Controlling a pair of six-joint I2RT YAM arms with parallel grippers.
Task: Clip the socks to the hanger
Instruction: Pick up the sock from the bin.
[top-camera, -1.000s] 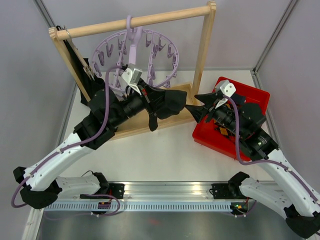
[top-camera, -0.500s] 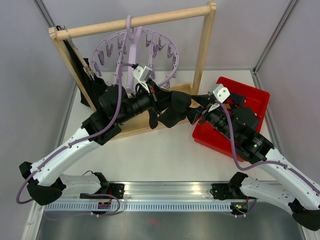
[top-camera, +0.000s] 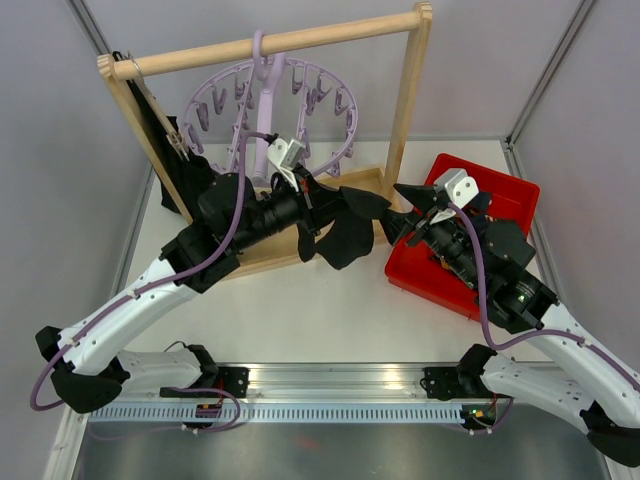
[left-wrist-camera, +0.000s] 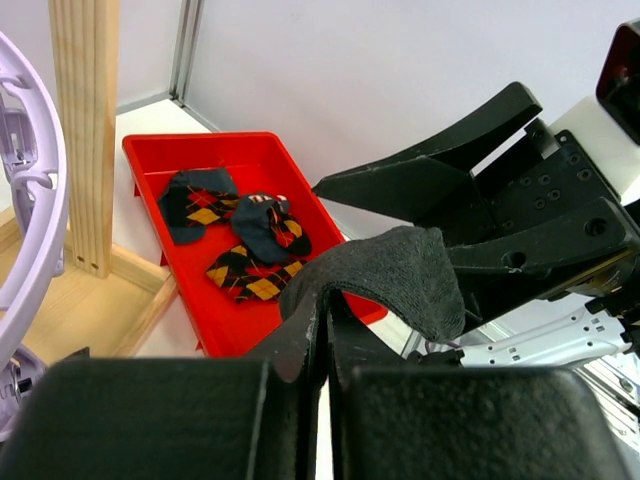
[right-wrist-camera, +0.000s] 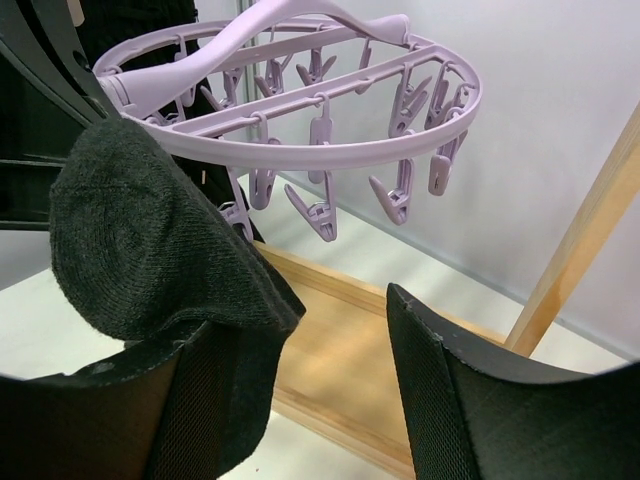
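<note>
Slipping looks the nearest danger: the left gripper, clamped shut on a pinch of the plain dark sock, leaves most of it drooping, so a hasty grab by the right gripper, jaws wide and holding nothing, could tug it loose. The sock's free end hangs at the mouth of those jaws. Beyond, 3 argyle socks lie in the red tray; farthest, the lilac hanger.

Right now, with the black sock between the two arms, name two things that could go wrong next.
One: only the left gripper pinches the black sock, by a fold; the open right gripper may close on too little fabric and drop it. Two: the hanger hangs freely from the wooden rail, so pressing the sock at a clip may swing it away.
</note>
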